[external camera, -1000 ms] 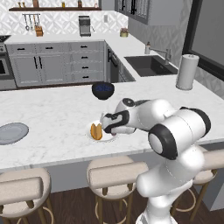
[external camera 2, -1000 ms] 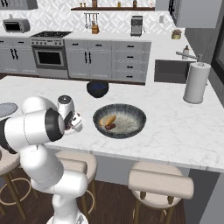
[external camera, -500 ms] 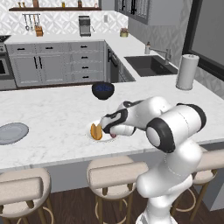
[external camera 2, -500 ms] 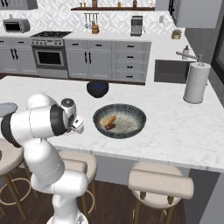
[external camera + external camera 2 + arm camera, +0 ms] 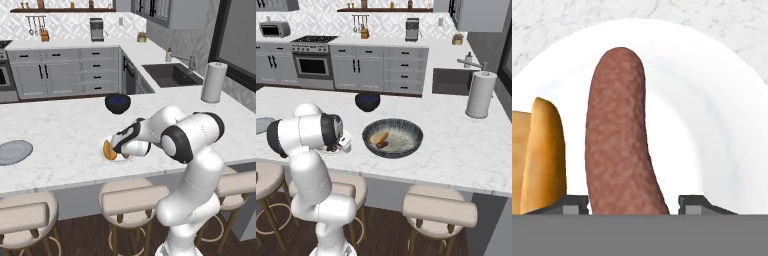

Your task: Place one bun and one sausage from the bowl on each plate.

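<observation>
My end effector hangs low over the white plate, and a reddish-brown sausage runs up between its two dark fingertips. The tips sit wide on either side of it, so I cannot tell whether they grip it or have let go. Just beside the sausage, toward the plate's edge, lies a golden bun.

I judge this to be the set-down of the sausage on the white plate. To do it well, I should have the sausage lying flat on the plate, spread the tips fully, then lift straight away so I nudge neither sausage nor bun.

The plate rests on a white marbled desk. Near it stands the wide dark-grey bowl, with a second bun and a second sausage side by side inside. Well apart, at the desk's far end, lies the grey-blue plate, which looks bare.

Farther back sit a small dark-blue bowl and a paper towel roll. Beyond them are a sink, grey cabinets and an oven.
</observation>
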Robot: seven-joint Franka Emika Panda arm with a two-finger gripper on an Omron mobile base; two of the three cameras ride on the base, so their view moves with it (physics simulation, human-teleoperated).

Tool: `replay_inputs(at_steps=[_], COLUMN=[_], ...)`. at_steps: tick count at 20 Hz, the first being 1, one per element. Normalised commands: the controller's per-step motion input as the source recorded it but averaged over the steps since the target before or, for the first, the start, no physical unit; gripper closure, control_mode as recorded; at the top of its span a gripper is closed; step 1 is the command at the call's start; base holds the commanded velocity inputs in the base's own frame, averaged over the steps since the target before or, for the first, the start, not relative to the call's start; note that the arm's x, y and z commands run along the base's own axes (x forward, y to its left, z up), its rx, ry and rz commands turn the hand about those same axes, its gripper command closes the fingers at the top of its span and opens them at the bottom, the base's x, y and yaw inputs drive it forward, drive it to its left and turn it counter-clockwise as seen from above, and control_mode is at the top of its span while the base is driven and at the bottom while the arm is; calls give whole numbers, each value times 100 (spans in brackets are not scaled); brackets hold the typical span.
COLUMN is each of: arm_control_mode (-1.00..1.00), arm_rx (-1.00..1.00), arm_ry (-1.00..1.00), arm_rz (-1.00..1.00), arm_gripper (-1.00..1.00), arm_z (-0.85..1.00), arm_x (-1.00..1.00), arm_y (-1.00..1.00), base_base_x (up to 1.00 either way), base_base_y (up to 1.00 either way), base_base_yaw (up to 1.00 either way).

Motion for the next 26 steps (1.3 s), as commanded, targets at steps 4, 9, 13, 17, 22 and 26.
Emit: replay_inputs(at_steps=[4, 9, 13, 17, 22, 26], arm_control_mode=[-100, -100, -100, -100, -100, -100], arm_rx=[0, 0, -2, 0, -1, -13], arm_ry=[0, 1, 0, -2, -5, 0], arm_rz=[2, 1, 0, 0, 0, 0], arm_gripper=[100, -100, -100, -100, -100, -100], arm_z=[-17, -8, 11, 52, 91, 82], arm_x=[33, 18, -3, -14, -59, -78], arm_y=[5, 14, 6, 0, -8, -48], base_base_x=[0, 0, 0, 0, 0, 0], base_base_y=[0, 0, 0, 0, 0, 0], base_base_yaw=[0, 0, 0, 0, 0, 0])
